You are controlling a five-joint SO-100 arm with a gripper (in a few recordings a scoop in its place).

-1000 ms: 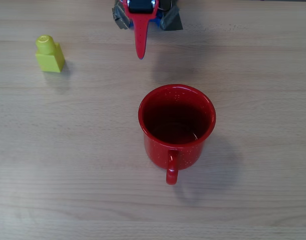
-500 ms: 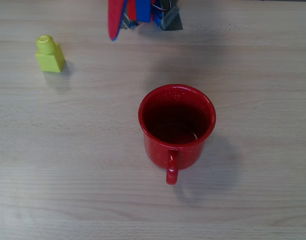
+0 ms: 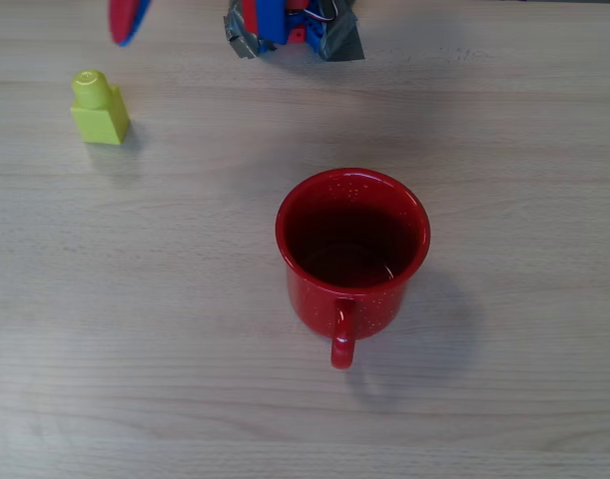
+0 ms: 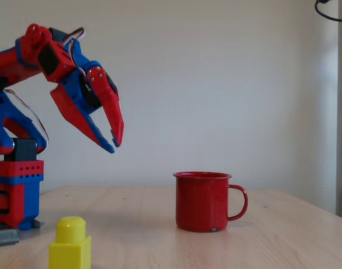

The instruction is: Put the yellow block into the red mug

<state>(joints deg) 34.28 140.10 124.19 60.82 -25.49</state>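
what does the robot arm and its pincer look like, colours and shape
The arm is built from glossy red and blue plastic segments on a blocky red and blue base with a row of small holes. Thin cables loop along its side and over the top. The pincer has two long tapering fingers, a red one with two small screws near its root and a red one edged in blue.

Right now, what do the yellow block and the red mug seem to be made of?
The yellow block: likely moulded plastic, smooth and slightly glossy, with a round stud on top. The red mug: probably enamelled metal, glossy red with tiny white speckles and a thin rolled rim; ceramic cannot be excluded.
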